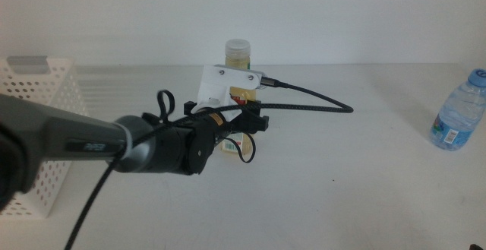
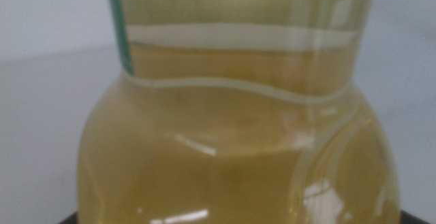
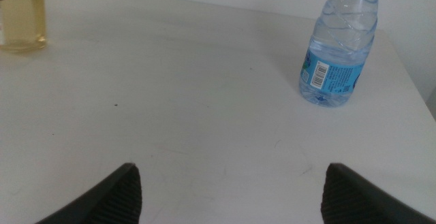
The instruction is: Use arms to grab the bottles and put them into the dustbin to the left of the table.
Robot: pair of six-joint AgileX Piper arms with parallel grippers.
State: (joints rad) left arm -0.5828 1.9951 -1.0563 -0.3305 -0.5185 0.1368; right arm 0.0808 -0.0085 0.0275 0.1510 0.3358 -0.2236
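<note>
The yellow juice bottle with a pale cap and a red-and-white label [image 1: 238, 68] is seen standing upright near the middle of the plain white-grey worktop [image 1: 342, 189], towards its far edge. In the left wrist view its clear plastic body filled with amber liquid [image 2: 231, 149] takes up almost the whole picture. The left gripper [image 1: 254, 121] is placed right at the bottle's lower body, reached in from the left on a dark arm with a white angular casing [image 1: 216, 87] and black cables; whether its jaws are spread or pressed onto the bottle cannot be told, since they are hidden. The white rectangular plastic basket with walls of round holes [image 1: 42, 106] is set at the left edge of the worktop, well apart from the bottle. A small clear water bottle with a blue cap and blue label [image 1: 459, 113] is stood upright at the far right. In the right wrist view it [image 3: 339, 43] is seen ahead of the right gripper [image 3: 231, 190], whose jaws are spread wide over bare worktop with nothing between them.
</note>
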